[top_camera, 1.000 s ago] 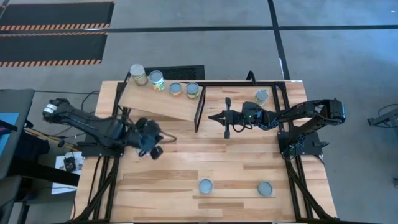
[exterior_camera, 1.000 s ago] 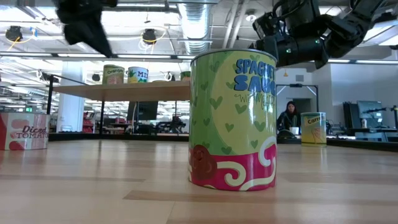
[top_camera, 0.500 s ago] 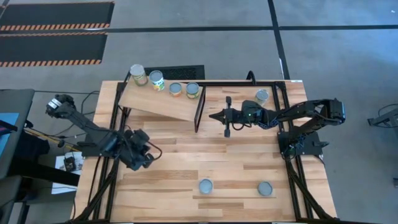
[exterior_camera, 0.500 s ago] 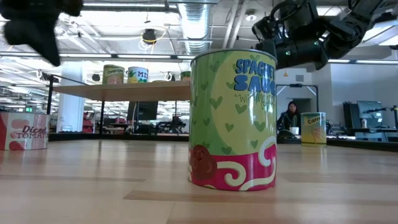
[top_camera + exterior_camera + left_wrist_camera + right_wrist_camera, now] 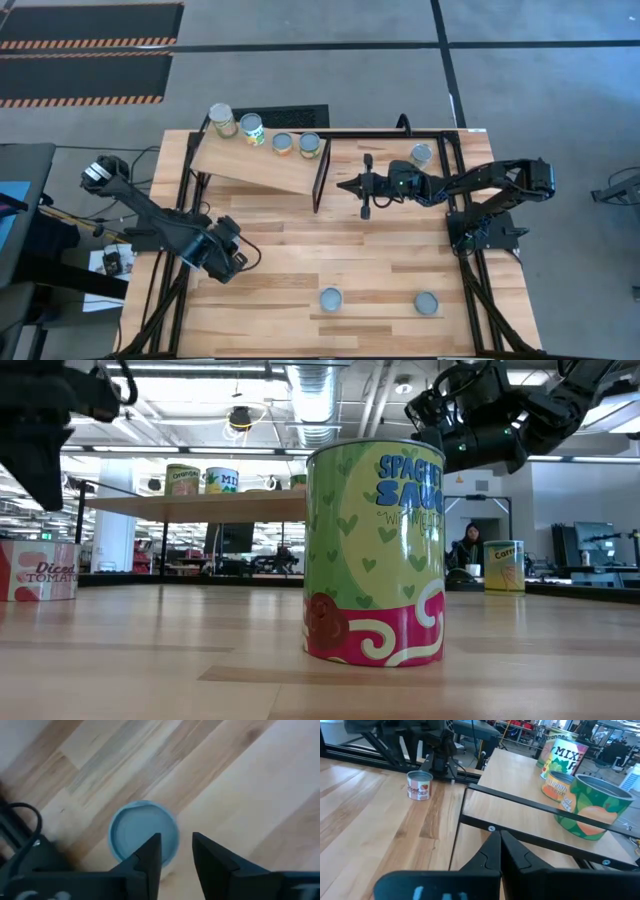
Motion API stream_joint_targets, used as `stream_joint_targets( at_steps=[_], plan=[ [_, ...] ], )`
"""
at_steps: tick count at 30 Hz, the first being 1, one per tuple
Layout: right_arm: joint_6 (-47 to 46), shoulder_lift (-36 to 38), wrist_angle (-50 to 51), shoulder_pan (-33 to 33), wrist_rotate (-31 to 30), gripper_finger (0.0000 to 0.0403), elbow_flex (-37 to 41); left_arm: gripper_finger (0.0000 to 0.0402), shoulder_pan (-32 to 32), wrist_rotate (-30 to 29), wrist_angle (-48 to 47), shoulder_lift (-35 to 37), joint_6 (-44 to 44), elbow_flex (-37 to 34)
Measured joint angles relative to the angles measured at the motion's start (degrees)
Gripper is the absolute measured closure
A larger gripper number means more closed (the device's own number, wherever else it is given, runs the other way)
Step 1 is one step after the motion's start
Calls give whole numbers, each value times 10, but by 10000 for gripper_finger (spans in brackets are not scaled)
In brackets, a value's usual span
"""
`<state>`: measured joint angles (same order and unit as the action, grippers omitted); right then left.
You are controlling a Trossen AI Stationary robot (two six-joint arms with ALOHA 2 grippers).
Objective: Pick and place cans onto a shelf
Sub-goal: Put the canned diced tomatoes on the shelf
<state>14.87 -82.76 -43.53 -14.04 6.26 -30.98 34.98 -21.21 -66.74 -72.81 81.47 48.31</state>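
Several cans stand along the far edge of the slanted wooden shelf. My left gripper hangs at the table's left side, fingers slightly apart and pointing down over a blue-topped can. This can has a red tomato label and stands upright on the table. My right gripper is shut and empty, level, just right of the shelf's right end. Two cans stand near the front edge. One can stands at the far right.
The shelf's black frame bar runs right in front of my right gripper. The black table frame borders the tabletop on both sides. Bare planks lie between the two arms. A person sits in the room far behind the table.
My left gripper has swung from beside the shelf's near edge toward the table's left and near edges and has come down over the tomato can.
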Motion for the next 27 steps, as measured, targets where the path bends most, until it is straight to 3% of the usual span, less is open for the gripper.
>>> stream_joint_targets(
  at_steps=[11,27],
  plan=[
    [0,0,-2,0,0,390,0,287,0,34,15,-87,10,-1],
    [0,0,-2,1,0,390,0,287,-45,44,96,-83,-82,-42]
  ],
)
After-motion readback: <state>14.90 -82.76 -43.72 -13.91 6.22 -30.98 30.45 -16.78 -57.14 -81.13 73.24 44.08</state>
